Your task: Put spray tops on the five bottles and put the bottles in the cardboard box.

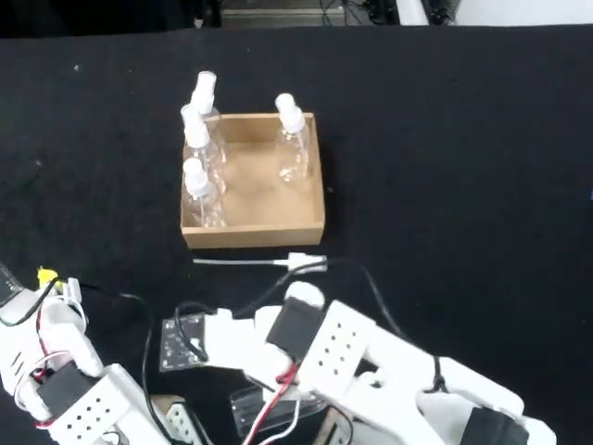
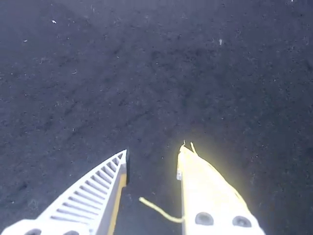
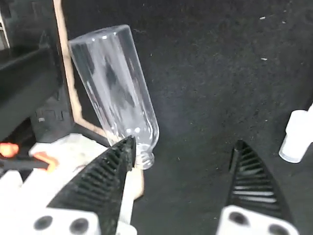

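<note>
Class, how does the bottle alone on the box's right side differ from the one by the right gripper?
The boxed bottle wears a spray top; the loose bottle has none. The boxed bottle stands upright in the cardboard box; the loose bottle lies on its side, outside it. Both are clear.

Nothing legible is showing: the cardboard box, the bottles and the white arm housings are carrying no readable text, label or number.
</note>
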Controlling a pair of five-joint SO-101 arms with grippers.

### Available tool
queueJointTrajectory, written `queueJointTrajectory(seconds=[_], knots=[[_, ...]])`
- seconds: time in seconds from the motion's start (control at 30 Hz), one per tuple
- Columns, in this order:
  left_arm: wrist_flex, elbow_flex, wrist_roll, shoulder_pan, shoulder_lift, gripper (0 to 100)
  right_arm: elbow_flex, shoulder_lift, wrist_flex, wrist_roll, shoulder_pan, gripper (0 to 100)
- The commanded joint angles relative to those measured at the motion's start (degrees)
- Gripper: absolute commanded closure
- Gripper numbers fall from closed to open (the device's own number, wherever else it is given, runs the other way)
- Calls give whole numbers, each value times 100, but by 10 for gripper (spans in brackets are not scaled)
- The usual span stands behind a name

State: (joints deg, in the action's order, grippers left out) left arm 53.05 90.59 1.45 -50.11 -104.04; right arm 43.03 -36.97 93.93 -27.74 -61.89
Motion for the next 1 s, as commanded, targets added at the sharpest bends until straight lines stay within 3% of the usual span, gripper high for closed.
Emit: queueJointTrajectory(seconds=[0.0, 0.33, 0.53, 0.7, 0.83, 0.97], knots=[[-167, -75, -62, -207, -35, 832, 127, -145, -167, 149, -378, 716], [-378, 40, -70, -268, -35, 834, 321, -145, -501, 202, -273, 716], [-360, 48, -70, -259, -35, 834, -171, -145, -185, 70, 1099, 716], [-360, 48, -70, -233, -35, 834, -831, -145, 659, -888, 1864, 716], [-343, 57, -70, -215, -35, 834, -892, -110, 527, -598, 2725, 717], [-123, 4, -44, 4, -35, 833, -954, 382, 536, 316, 3578, 717]])
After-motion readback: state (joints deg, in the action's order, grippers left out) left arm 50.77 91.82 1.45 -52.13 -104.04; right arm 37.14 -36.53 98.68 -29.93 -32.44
